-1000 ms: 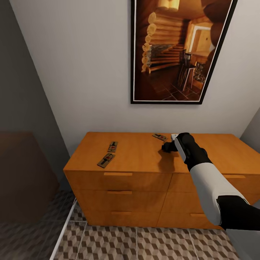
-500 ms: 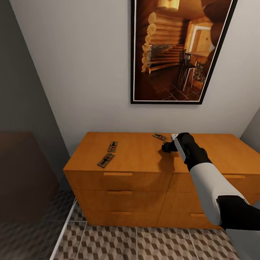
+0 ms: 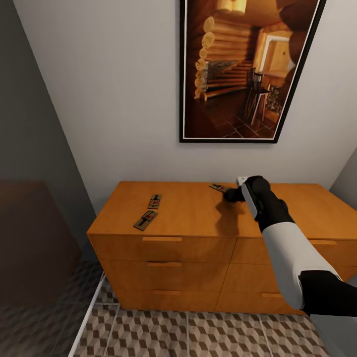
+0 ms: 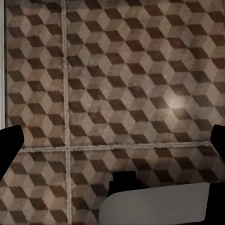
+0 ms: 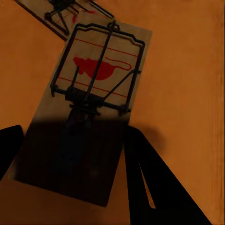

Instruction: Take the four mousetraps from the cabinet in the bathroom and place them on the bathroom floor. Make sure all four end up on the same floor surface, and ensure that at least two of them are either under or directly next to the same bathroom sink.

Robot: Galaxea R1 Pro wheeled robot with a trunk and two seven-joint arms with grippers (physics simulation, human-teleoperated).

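The orange-brown cabinet (image 3: pixel 198 213) stands against the wall, with mousetraps lying flat on its top. Two mousetraps (image 3: pixel 154 201) (image 3: pixel 146 219) lie near its left end. Another mousetrap (image 3: pixel 218 188) lies at the back, just past my right gripper (image 3: pixel 230 195). In the right wrist view a mousetrap (image 5: pixel 93 108) with a red mouse print is held between the closed fingers of the right gripper (image 5: pixel 72 136), its near end in their shadow; a second trap (image 5: pixel 61 14) lies just beyond it. My left gripper (image 4: pixel 112 140) hangs open over the cube-patterned bathroom floor (image 4: pixel 117 84). The sink is out of view.
A large framed picture (image 3: pixel 248 69) hangs on the wall above the cabinet. A dark brown block (image 3: pixel 29 238) stands left of the cabinet. Patterned floor tiles (image 3: pixel 198 337) run in front of the drawers. A white robot part (image 4: pixel 159 206) shows below the left gripper.
My right gripper has risen a little over the cabinet top, lifting the mousetrap it holds. The two left mousetraps lie as before.
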